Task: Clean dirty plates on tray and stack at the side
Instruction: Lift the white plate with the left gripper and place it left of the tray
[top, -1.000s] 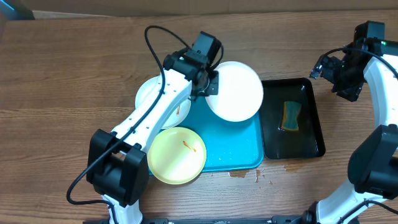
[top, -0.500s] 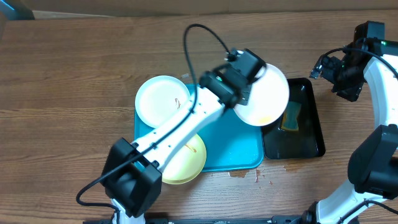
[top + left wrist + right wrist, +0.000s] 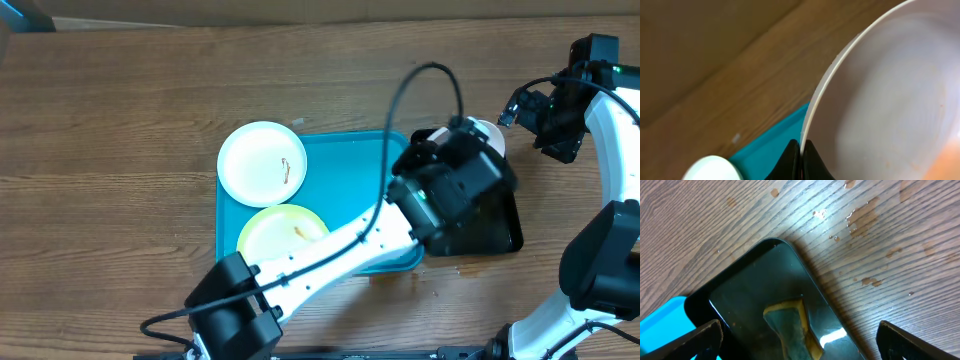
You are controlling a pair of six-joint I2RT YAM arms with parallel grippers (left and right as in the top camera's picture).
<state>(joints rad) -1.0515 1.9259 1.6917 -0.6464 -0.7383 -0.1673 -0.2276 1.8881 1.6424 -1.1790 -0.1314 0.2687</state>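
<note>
My left gripper (image 3: 801, 152) is shut on the rim of a white plate (image 3: 890, 100), which is held tilted in the air. From overhead, the left gripper (image 3: 455, 165) hangs over the black tray, and only a sliver of that plate (image 3: 487, 133) shows past the wrist. On the turquoise tray (image 3: 350, 170) lie a second white plate (image 3: 262, 163) with a brown smear and a pale yellow plate (image 3: 285, 232), also smeared. At the far right, my right gripper (image 3: 548, 125) is open and holds nothing.
A glossy black tray (image 3: 755, 285), wet inside, holds a yellow-and-green sponge (image 3: 792, 325). In the overhead view the left arm covers most of the black tray (image 3: 505, 230). Water drops dot the wooden table (image 3: 865, 245).
My left arm has swung right, carrying the white plate from above the turquoise tray to over the black tray. The right arm has not moved.
</note>
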